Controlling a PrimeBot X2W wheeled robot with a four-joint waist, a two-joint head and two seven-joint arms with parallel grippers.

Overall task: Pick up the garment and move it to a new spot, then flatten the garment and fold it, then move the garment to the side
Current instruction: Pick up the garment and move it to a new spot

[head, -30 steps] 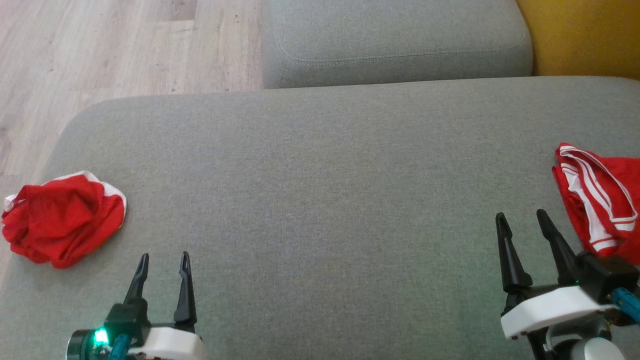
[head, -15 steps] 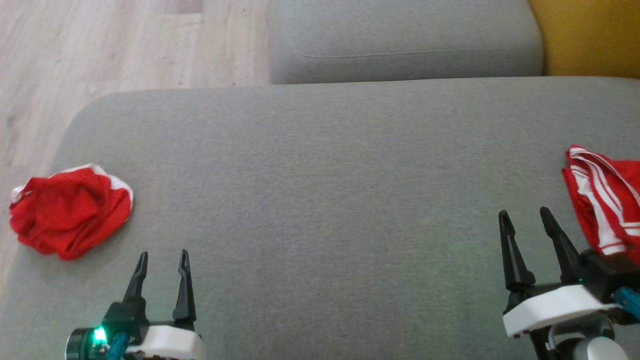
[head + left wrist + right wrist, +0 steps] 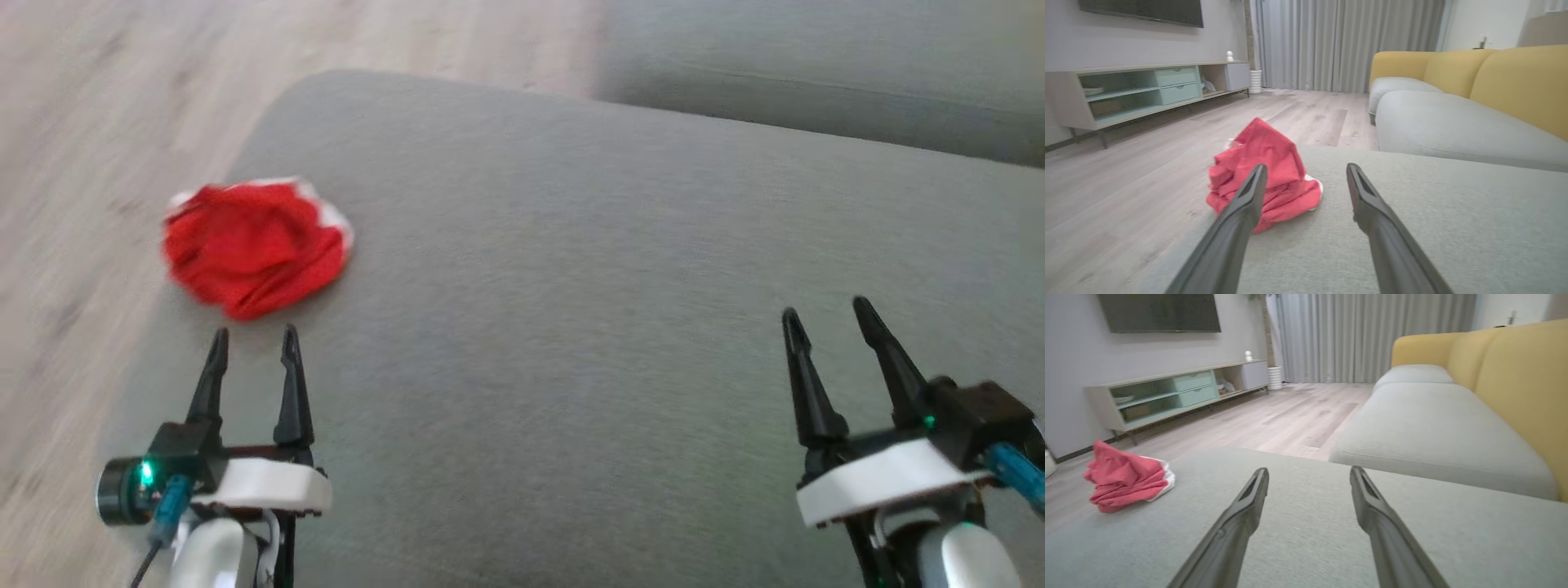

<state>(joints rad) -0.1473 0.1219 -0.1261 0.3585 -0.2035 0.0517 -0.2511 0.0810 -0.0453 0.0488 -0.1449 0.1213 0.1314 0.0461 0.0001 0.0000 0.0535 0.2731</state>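
The red garment (image 3: pixel 255 245) lies crumpled at the left edge of the grey sofa cushion (image 3: pixel 571 269), near its far corner. The left gripper (image 3: pixel 253 335) hovers just short of it, fingers spread and empty. The right gripper (image 3: pixel 825 310), likewise spread and empty, is well apart, toward the right edge.

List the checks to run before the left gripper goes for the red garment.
1. Left gripper open and empty: ok.
2. Right gripper open and empty: ok.
3. Red garment ahead of the left gripper, untouched: ok.
4. Grey cushion bare between them: ok.
5. Garment fully on the cushion: cannot tell; it lies at the edge.
6. Head view sharp: not ok, blurred.
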